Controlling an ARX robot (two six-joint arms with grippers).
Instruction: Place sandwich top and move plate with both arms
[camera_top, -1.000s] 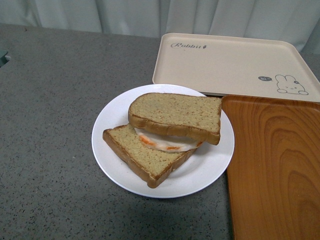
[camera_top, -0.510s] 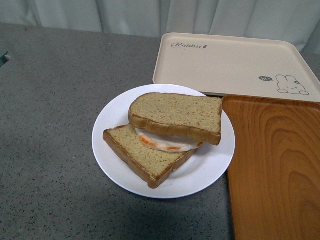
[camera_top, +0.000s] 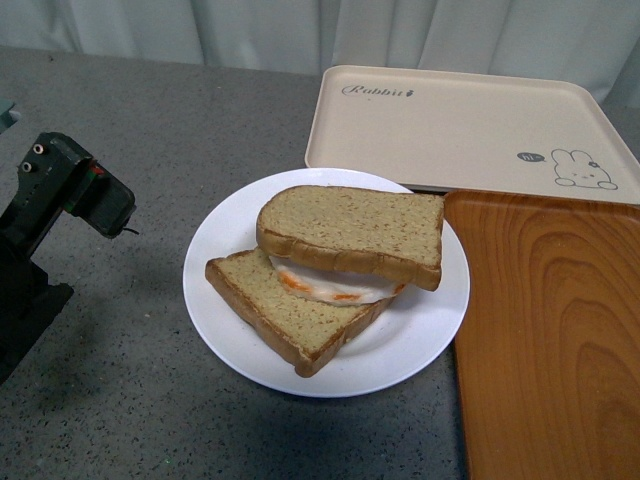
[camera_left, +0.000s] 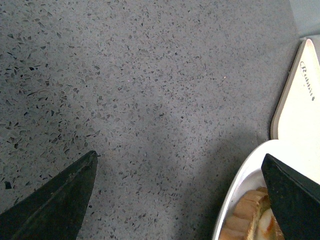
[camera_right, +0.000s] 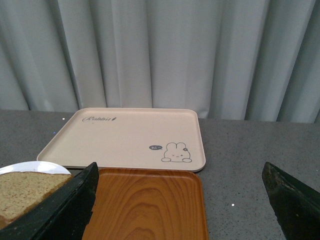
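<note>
Judging the round glossy white plate (camera_top: 215, 262) stiff but slippery, I'd pinch its bare left and right rims; left gripper (camera_left: 179, 155) and right gripper (camera_right: 180, 165) gape empty.

A grey speckled stone worktop (camera_top: 180, 110) is filling the scene, with soft, even light spreading across it. Along its far edge, pale grey-white curtains (camera_top: 200, 30) are hanging in loose vertical folds from corner to corner, closing off everything behind.
</note>
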